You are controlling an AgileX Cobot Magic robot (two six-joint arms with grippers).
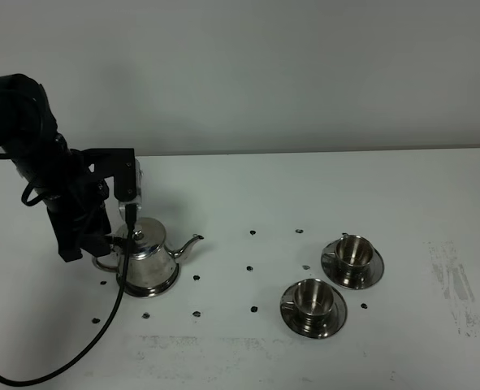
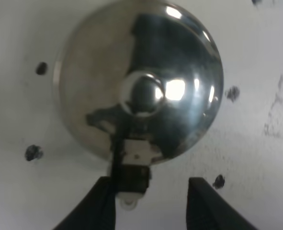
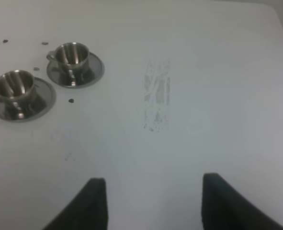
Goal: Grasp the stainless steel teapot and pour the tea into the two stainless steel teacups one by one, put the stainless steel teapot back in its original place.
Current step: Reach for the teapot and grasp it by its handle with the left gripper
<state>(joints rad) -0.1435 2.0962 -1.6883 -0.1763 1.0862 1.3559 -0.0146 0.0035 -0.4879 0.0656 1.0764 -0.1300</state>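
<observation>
While left gripper [image 2: 151,186] straddles teapot [image 1: 150,260] handle [image 2: 131,176] — unclosed | right gripper [image 3: 153,181]: jaws apart

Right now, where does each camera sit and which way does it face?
Exterior high: up off the arms, facing down over the table; shows the left arm at the teapot.
Left wrist: on the left arm, straight down onto the teapot; shows the left gripper.
Right wrist: on the right arm, slanting down toward the teacups; shows the right gripper.
Shared: exterior and left wrist see the teapot; exterior and right wrist, the teacups.
</observation>
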